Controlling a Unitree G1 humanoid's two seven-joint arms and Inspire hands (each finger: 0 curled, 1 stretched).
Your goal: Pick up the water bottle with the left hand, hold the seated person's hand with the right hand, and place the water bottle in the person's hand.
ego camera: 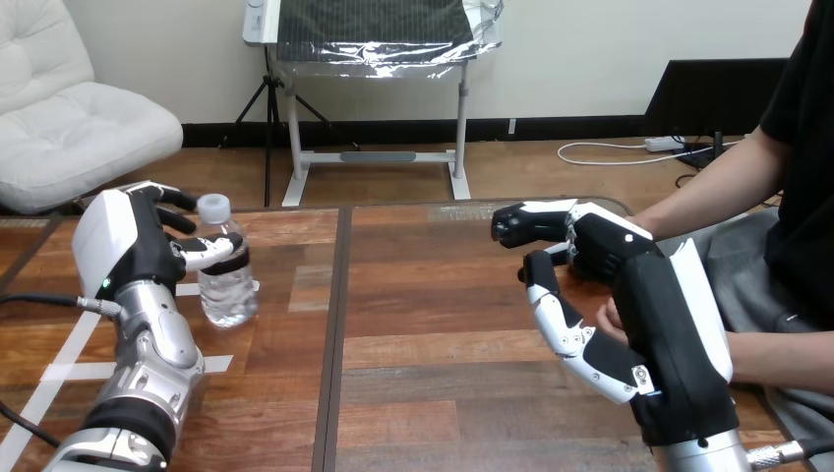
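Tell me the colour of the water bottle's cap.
The cap is white, clearest in the head view.

The clear water bottle [228, 295], white-capped, stands upright near the surface's far left corner; the person's hand [611, 316] is near its right edge.

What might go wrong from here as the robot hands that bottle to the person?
The water bottle is clear and smooth, and the left hand is still closing round its upper half, so it might slip or tip on lifting. The person's hand lies largely behind the right hand, so the bottle may bump that hand or find little open palm to land in.
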